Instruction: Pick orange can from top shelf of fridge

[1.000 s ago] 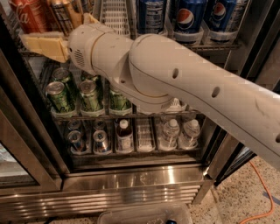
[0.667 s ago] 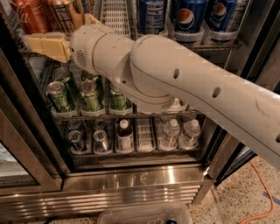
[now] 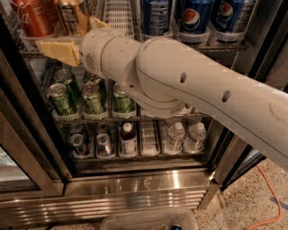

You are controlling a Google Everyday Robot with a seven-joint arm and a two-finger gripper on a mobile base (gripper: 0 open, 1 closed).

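The orange can (image 3: 73, 15), golden with dark stripes, stands at the left of the fridge's top shelf (image 3: 135, 45), just right of a red-orange can (image 3: 33, 18). My gripper (image 3: 65, 33) reaches in from the right on the big white arm. Its tan fingers stand apart on either side of the orange can: one finger (image 3: 56, 50) crosses low in front of it, and the other (image 3: 98, 22) shows at its right. The can's top is cut off by the frame. The fridge (image 3: 135, 188) has a steel base.
Blue Pepsi cans (image 3: 194, 18) line the right of the top shelf, with an empty white lane tray (image 3: 118, 13) in the middle. Green cans (image 3: 92, 96) fill the rack below, and small cans and bottles (image 3: 128, 139) the bottom rack. Dark door frames stand at both sides.
The gripper and its front finger have shifted slightly to the right along the top shelf, nearer the orange can. The orange can has moved slightly to the right.
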